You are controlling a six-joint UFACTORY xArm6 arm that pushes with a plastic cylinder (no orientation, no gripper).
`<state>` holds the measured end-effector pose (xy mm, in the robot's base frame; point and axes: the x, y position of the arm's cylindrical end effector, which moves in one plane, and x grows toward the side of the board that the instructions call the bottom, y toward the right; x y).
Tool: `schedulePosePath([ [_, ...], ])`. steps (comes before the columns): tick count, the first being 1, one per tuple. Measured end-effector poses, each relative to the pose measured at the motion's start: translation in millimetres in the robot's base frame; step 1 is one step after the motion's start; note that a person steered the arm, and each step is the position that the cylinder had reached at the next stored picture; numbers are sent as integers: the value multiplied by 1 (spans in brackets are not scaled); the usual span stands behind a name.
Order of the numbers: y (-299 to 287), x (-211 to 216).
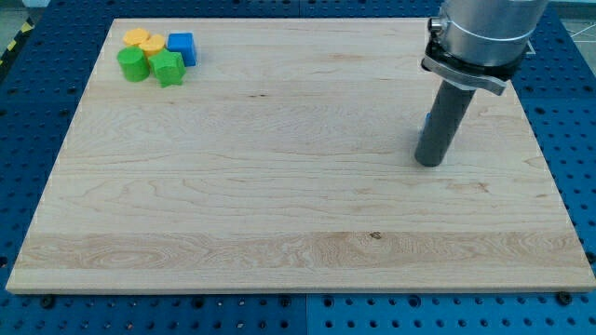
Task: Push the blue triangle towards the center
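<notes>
My tip [429, 163] is resting on the pale, grainy wooden table [279, 205] at the view's right, a smooth dark rod with no jaws to open or close. A sliver of blue [422, 122], probably the blue triangle, is peeking out just behind the rod. Far towards the view's top left, a yellow block [142, 40], a blue cube [181, 47], a green cylinder [133, 64] and a green block [169, 68] are sitting clustered together.

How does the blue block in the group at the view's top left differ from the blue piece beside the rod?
The blue block shows fully and looks cube-like; the blue piece is a sliver behind my rod, shape unclear. The blue block sits beside a yellow block and a green block, far from my tip; the blue piece is alone, close by my tip. Both are blue.
</notes>
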<state>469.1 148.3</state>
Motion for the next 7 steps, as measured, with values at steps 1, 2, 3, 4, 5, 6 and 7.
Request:
schedulePosePath([
  [1,-3,-19],
  [2,4,-6],
  [3,43,28],
  [4,58,32],
  [5,77,19],
  [6,60,-8],
  [7,40,-27],
])
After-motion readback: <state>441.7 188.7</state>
